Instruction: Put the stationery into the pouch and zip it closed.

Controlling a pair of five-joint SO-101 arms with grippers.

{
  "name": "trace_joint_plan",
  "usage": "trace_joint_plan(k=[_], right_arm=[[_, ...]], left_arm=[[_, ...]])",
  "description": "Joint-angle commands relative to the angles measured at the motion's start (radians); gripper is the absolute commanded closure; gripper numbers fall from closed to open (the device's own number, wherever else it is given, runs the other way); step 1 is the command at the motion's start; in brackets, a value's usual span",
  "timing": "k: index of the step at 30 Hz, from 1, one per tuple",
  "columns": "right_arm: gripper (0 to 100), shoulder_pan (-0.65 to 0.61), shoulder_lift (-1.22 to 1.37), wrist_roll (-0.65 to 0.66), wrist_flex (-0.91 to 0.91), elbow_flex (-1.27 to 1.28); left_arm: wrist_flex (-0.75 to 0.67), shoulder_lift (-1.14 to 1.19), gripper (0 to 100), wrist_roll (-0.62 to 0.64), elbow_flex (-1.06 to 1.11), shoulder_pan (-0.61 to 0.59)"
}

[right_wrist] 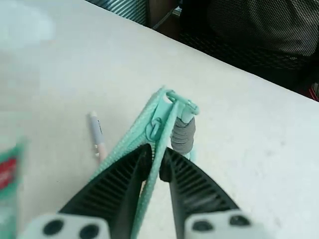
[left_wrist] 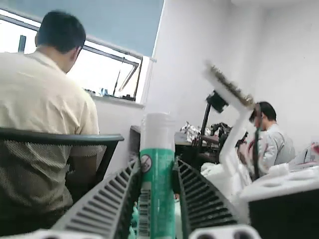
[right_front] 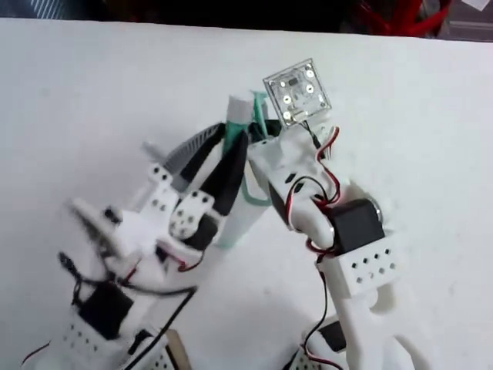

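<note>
**Glue stick clamped in the left end effector, pouch edge pinched in the right**

The left end effector [left_wrist: 157,169] is closed on the glue stick [left_wrist: 157,149]. Its two black ribbed fingers [left_wrist: 119,199] press against the green barrel from either side, and the white cap stands up past the fingertips. This end effector is lifted clear of the desk [right_front: 92,92]. In the high view, the stick's white cap [right_front: 240,109] sits at the tip of the left arm's fingers, just beside the right arm's wrist.

The right end effector [right_wrist: 155,154] is closed on the mint-green pouch [right_wrist: 142,124], nipping its zippered edge between the fingertips. The pouch's edge runs on beyond the fingertips, and the zipper pull [right_wrist: 155,127] lies just ahead of them. A grey cylindrical piece [right_wrist: 183,135] rests against the pouch next to one fingertip. I cannot tell whether it is inside the pouch.

A pen [right_wrist: 96,133] lies flat on the desk to one side of this end effector, apart from the pouch. In the high view, the pouch [right_front: 243,212] is a pale strip between the two arms, trailing back from the end effectors toward the arm bases.
</note>
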Motion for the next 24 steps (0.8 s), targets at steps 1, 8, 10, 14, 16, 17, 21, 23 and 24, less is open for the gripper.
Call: trace_joint_plan(k=[1, 8, 10, 14, 16, 17, 21, 23, 24], right_arm=[[95.8, -0.027, -0.012, 0.017, -0.002, -0.012], [81.7, -0.130, -0.116, 0.169, 0.038, -0.075], [83.4, -0.130, -0.107, 0.172, 0.070, -0.077], [83.8, -0.102, -0.085, 0.173, 0.147, -0.080], [83.8, -0.096, -0.104, 0.173, 0.159, -0.080], [83.8, -0.096, -0.114, 0.173, 0.170, -0.078], [84.0, -0.097, -0.143, 0.173, 0.193, -0.075], [84.0, -0.097, -0.145, 0.173, 0.193, -0.074], [84.0, -0.097, -0.145, 0.173, 0.193, -0.074]], left_arm=[[-0.026, -0.038, 98, -0.051, -0.014, 0.002], [0.017, -0.036, 98, -0.052, -0.012, -0.061], [0.032, -0.036, 98, -0.052, -0.011, -0.068], [0.041, -0.036, 98, -0.052, -0.014, -0.059], [0.018, -0.033, 98, -0.052, -0.034, -0.045], [0.014, -0.031, 98, -0.052, -0.044, -0.031], [0.029, -0.033, 98, -0.052, -0.054, -0.022], [0.097, -0.036, 98, -0.052, -0.057, -0.022], [0.138, -0.041, 98, -0.052, -0.061, -0.022]])
